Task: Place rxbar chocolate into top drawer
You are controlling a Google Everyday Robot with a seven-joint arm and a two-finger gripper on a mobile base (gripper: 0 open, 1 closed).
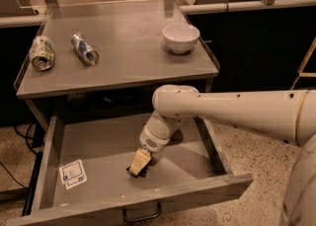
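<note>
Nearest, we see the top drawer (148, 198) pulled open, and low in its middle the pincer (138, 164) points down with the rxbar chocolate (134, 172), a dark sliver at its tip, on or just above the drawer floor. Whether it grips or has let go we cannot tell. We judge the release should come low, well apart from the walls, then a straight lift. Farther back, the arm (232, 111) reaches in from the right, bending down just before the tabletop (123, 62).
</note>
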